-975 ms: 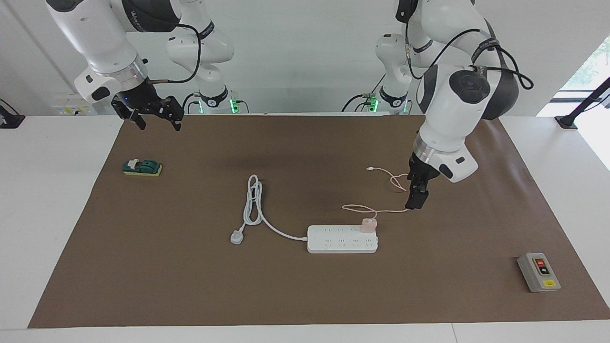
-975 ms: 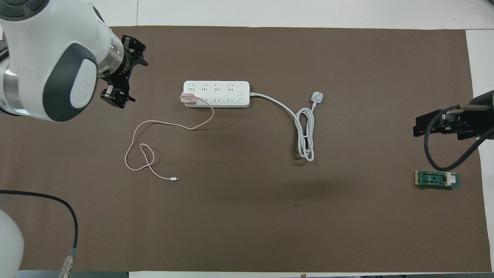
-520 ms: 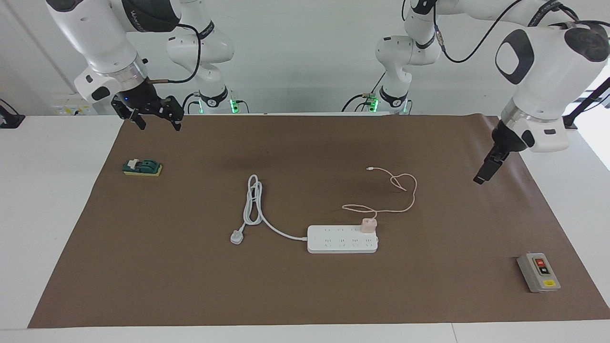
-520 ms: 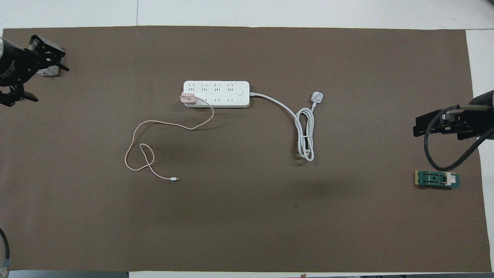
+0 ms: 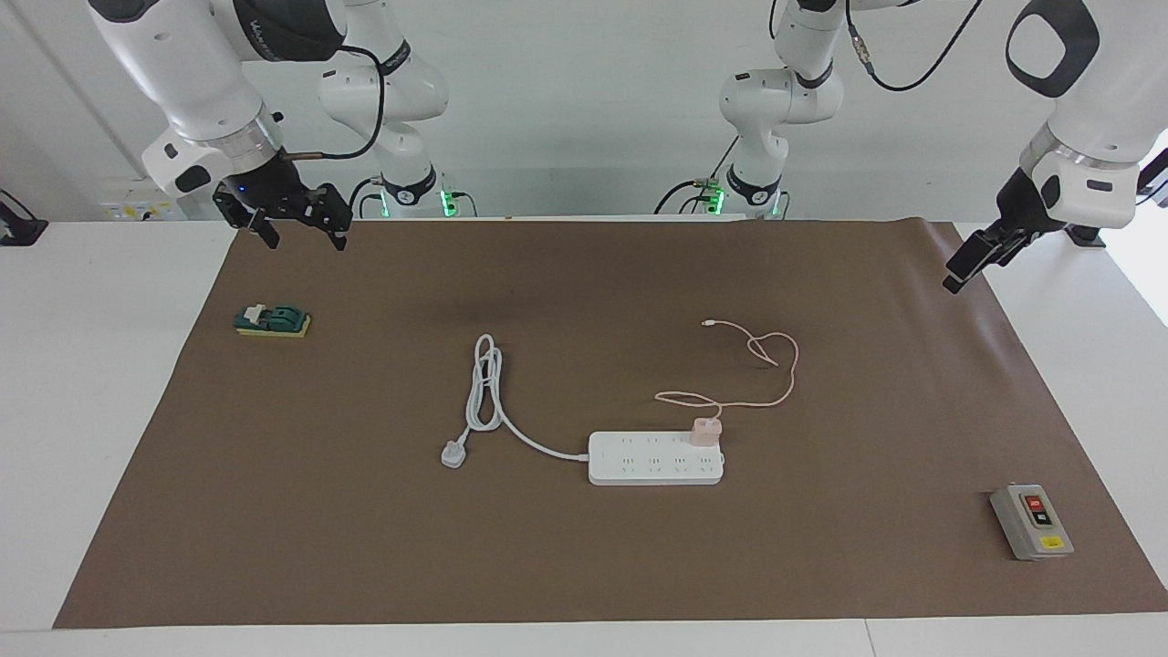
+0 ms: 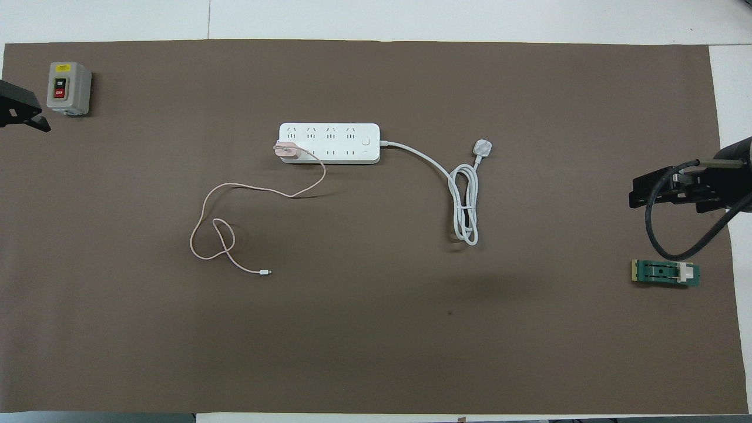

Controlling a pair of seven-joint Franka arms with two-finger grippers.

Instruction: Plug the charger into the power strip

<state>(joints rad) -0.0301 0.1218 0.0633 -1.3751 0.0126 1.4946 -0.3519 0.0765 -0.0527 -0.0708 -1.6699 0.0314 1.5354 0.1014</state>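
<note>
The pale-pink charger (image 5: 704, 432) (image 6: 286, 150) stands upright in an end socket of the white power strip (image 5: 655, 458) (image 6: 329, 143), at the end toward the left arm. Its thin pink cable (image 5: 777, 365) (image 6: 202, 235) loops loose on the mat, nearer to the robots. My left gripper (image 5: 956, 278) (image 6: 23, 114) hangs open and empty over the mat's edge at the left arm's end, well away from the charger. At the right arm's end my right gripper (image 5: 301, 233) (image 6: 675, 191) waits raised and open, holding nothing.
The strip's thick white cord ends in a white plug (image 5: 453, 453) (image 6: 482, 148) toward the right arm's end. A grey switch box (image 5: 1031, 522) (image 6: 69, 88) sits at the mat's corner at the left arm's end, away from the robots. A green block (image 5: 272, 321) (image 6: 665, 273) lies under the right gripper's side.
The left arm has swung up and away from the pink cable, out to its own end of the table, uncovering the switch box in the overhead view. Charger and right arm have not moved.
</note>
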